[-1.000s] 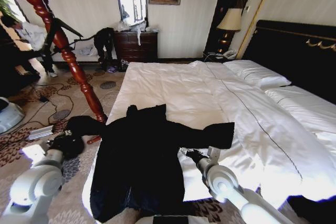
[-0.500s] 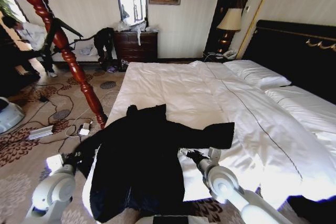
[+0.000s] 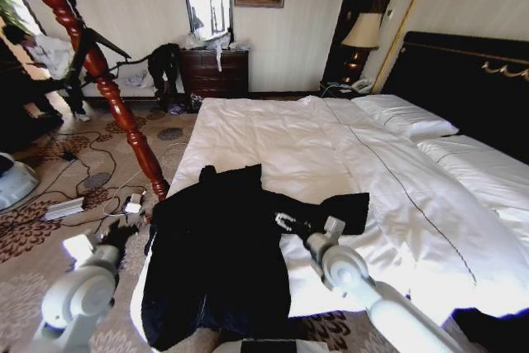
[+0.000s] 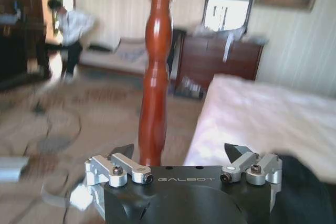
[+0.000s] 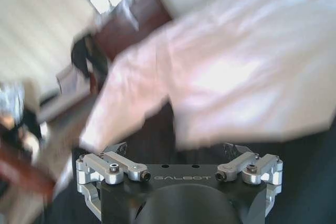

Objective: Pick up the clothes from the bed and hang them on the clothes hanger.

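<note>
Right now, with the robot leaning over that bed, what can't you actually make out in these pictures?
- Head view: the black coat's lower hem, hidden by the robot's body at the picture's edge.
- Head view: the wooden coat stand's pegs, cut off at the top.
- Left wrist view: the room behind the wooden post, blurred.
- Right wrist view: the bed and the room behind, blurred.

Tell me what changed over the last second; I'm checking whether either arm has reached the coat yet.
The left gripper opened, letting go of the black coat at its left sleeve, which now lies closer to the body. The right gripper advanced over the coat near the right sleeve. Both grippers are open. The coat's body and the wooden coat stand stayed put.
</note>
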Motion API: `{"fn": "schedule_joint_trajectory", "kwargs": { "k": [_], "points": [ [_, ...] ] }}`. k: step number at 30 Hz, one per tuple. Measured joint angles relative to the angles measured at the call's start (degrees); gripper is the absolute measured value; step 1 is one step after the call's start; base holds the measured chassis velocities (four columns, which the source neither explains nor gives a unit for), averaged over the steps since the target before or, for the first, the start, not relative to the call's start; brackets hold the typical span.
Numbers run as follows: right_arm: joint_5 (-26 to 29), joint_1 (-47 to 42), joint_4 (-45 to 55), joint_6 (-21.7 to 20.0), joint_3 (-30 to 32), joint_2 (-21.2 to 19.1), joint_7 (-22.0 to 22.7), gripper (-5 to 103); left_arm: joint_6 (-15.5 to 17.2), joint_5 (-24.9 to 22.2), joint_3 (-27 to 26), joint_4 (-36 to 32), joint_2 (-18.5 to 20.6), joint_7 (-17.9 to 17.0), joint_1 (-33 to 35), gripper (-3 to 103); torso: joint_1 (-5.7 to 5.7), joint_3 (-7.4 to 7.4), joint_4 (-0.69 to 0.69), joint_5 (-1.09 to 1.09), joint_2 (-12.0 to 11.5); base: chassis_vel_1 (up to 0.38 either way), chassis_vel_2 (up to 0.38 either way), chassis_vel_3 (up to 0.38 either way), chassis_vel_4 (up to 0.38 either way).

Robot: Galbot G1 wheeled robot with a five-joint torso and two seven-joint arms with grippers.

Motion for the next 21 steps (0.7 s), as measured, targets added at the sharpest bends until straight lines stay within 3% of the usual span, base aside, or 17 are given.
{"fn": "schedule_joint_trajectory", "kwargs": {
  "k": [2,3,4,5,8,9,12,14,15,18,19,21],
  "points": [
    [-4.38,0.23,-1.38,3.04,4.01,1.51,-4.11,100,-1.66,-3.07,-0.01,3.72,7.94,0.25,-5.69,100,0.0,0.0,-0.03,-0.03,0.0,0.0,0.0,0.0,0.0],
    [-6.59,0.2,-2.19,4.42,5.1,2.15,-5.88,100,-1.9,-3.74,-0.05,4.7,10.43,0.48,-7.5,100,0.01,0.0,-0.07,0.0,0.0,0.0,0.0,0.0,0.0],
    [-6.59,0.2,-2.19,4.42,5.1,2.15,-5.88,100,-1.9,-3.74,-0.05,4.7,10.43,0.48,-7.5,100,0.01,0.0,-0.07,0.0,0.0,0.0,0.0,0.0,0.0],
    [-10.36,0.34,-4.21,6.87,6.32,3.51,-8.87,100,-2.17,-4.99,-0.89,6.2,15.18,1.07,-10.26,100,0.01,0.0,-0.09,0.02,0.0,0.0,0.0,0.0,0.0],
    [-15.32,0.7,-7.89,9.33,7.58,7.17,-12.58,100,-1.89,-8.93,-2.5,8.26,23.5,1.68,-14.71,100,0.01,0.0,0.01,0.06,0.0,0.0,0.0,0.0,0.0],
    [-15.32,0.7,-7.89,9.33,7.58,7.17,-12.58,100,-1.89,-8.93,-2.5,8.26,23.5,1.68,-14.71,100,0.01,0.0,0.01,0.06,0.0,0.0,0.0,0.0,0.0],
    [-17.03,-0.33,-9.08,10.96,8.94,10.22,-15.27,100,-3.85,-11.52,-0.72,12.59,30.11,4.35,-20.43,100,0.0,0.0,0.0,0.03,0.0,0.0,0.0,0.0,0.0],
    [-17.33,-0.75,-9.15,11.36,9.45,10.75,-15.9,100,-4.68,-11.72,0.38,13.99,31.25,5.4,-22.26,100,0.01,0.0,-0.01,0.03,0.0,0.0,0.0,0.0,0.0],
    [-17.75,-1.48,-9.19,11.8,10.39,11.67,-16.69,100,-5.82,-12.08,3.79,16.89,32.48,7.22,-26.9,100,0.0,0.0,-0.03,0.03,0.0,0.0,0.0,0.0,0.0],
    [-17.96,-2.04,-9.2,11.96,11.22,12.65,-16.97,100,-6.67,-12.62,11.73,21.39,32.46,8.36,-36.62,100,0.0,0.0,-0.01,0.01,0.0,0.0,0.0,0.0,0.0],
    [-17.96,-2.04,-9.2,11.96,11.22,12.65,-16.97,100,-6.67,-12.62,11.73,21.39,32.46,8.36,-36.62,100,0.0,0.0,-0.01,0.01,0.0,0.0,0.0,0.0,0.0],
    [-17.96,-2.12,-9.37,11.97,11.62,13.11,-16.98,100,-7.18,-12.78,21.12,27.2,31.12,8.93,-48.22,100,0.0,0.0,-0.02,0.0,0.0,0.0,0.0,0.0,0.0]
  ]
}}
